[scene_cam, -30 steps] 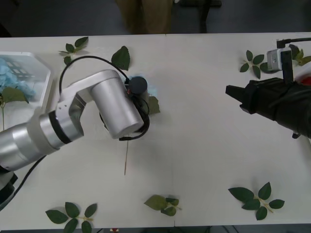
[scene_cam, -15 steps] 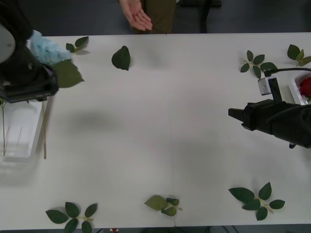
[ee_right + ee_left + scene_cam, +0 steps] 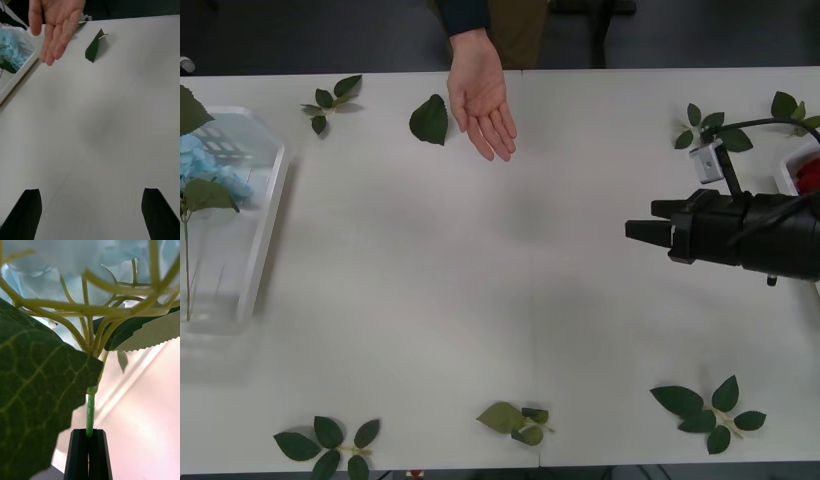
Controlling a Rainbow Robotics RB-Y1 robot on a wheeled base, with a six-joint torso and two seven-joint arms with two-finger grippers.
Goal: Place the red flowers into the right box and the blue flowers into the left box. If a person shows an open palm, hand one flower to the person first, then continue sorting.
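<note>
Now, step in hand: a person's hand is reaching over the far edge of the surface with its palm open, so by my judgement a hand-over is falling due before more sorting.

Left claw: the left claw is pinching the green stem of a blue flower, fingers pressed together on it, with the pale head and a large leaf spreading out beyond the tips.

Right claw: the right claw is hanging spread and empty above the right-hand part of the surface, pointing toward the middle.

Left box: the left box is sitting at the left edge of the surface, holding blue flowers at its far end with a stem trailing toward the near edge.

Right box: the right box is showing just its rim at the right edge, with a red flower inside.

Loose leaves: leaf sprigs are lying near the near edge and the far corners; a single leaf is lying just beside the open hand.

Risks: dropping the held flower into the left box would be skipping the open palm. A thin stem pinched high could be swinging or slipping during the reach toward the hand. The right claw could be crossing that path if both arms are moving together.
</note>
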